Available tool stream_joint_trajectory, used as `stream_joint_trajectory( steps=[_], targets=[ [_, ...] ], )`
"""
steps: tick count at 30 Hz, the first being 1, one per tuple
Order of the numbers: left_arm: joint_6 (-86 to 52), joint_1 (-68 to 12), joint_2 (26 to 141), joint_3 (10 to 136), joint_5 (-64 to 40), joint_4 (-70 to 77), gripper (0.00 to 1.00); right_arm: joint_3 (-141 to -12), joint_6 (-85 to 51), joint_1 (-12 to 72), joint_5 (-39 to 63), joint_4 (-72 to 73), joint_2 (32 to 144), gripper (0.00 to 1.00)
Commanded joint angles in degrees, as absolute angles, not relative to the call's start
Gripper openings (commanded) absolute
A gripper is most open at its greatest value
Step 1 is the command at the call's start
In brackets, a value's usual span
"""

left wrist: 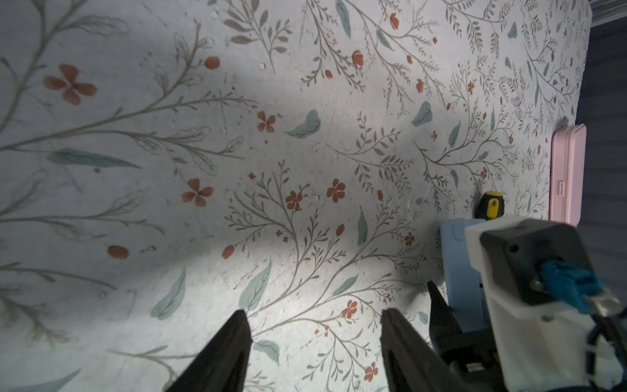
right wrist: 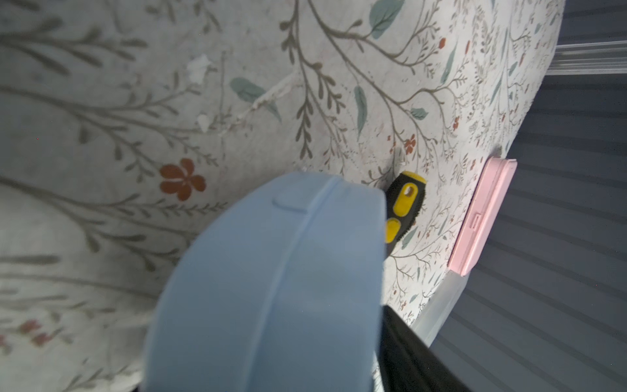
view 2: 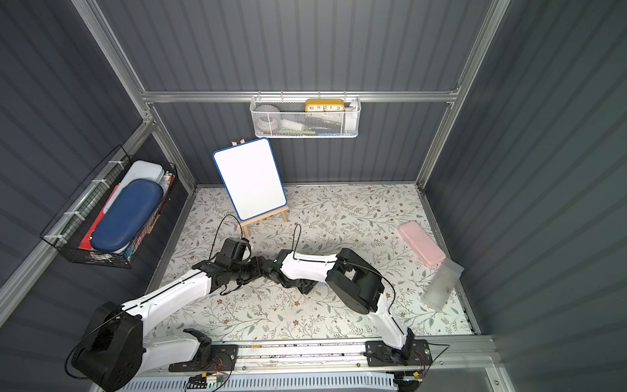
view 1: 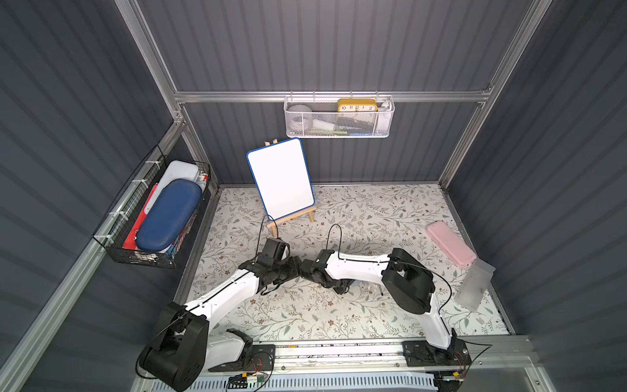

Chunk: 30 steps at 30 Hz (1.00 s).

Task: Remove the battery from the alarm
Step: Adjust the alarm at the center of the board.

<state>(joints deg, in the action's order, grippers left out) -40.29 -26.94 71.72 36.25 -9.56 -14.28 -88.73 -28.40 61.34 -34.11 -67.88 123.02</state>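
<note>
The light-blue alarm [right wrist: 271, 288] fills the right wrist view, edge-on, with its seam and a small tab showing. My right gripper [right wrist: 271, 325] straddles it. One black finger [right wrist: 403, 342] lies along its side and the other finger is hidden behind the alarm. In the left wrist view the alarm [left wrist: 458, 264] stands on the floral table with a right finger [left wrist: 437, 305] beside it. My left gripper [left wrist: 314, 325] hovers just left of it, open, with only bare table between its fingers. The battery is not in view.
A black-and-yellow screwdriver [right wrist: 403, 203] lies just beyond the alarm. A pink case [view 1: 451, 242] and a clear box [view 1: 475, 285] sit by the right wall. A whiteboard on an easel [view 1: 281, 180] stands at the back. A white basket [view 1: 339, 134] holds a yellow clock, and a black basket [view 1: 135, 261] hangs on the left wall.
</note>
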Motion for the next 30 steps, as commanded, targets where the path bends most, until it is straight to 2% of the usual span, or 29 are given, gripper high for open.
stream_joint_trajectory(
  steps=[1, 9, 16, 30],
  targets=[
    [-40.44, -27.33, 70.07, 36.9, -11.16, -15.77, 0.67, -90.92, -27.62, 62.92, -28.25, -68.54, 122.92, 0.72],
    [-40.86, -27.33, 67.15, 36.78, -11.65, -15.96, 0.7, -91.74, -26.42, 63.32, -21.61, -67.72, 123.73, 0.74],
    [-41.01, -27.33, 65.83, 36.47, -13.19, -15.07, 0.72, -94.28, -26.19, 64.75, -21.4, -69.66, 125.94, 0.8],
    [-39.64, -27.33, 64.45, 37.25, -14.15, -15.55, 0.76, -98.37, -24.68, 66.08, -17.36, -71.04, 127.78, 0.85]
  ],
)
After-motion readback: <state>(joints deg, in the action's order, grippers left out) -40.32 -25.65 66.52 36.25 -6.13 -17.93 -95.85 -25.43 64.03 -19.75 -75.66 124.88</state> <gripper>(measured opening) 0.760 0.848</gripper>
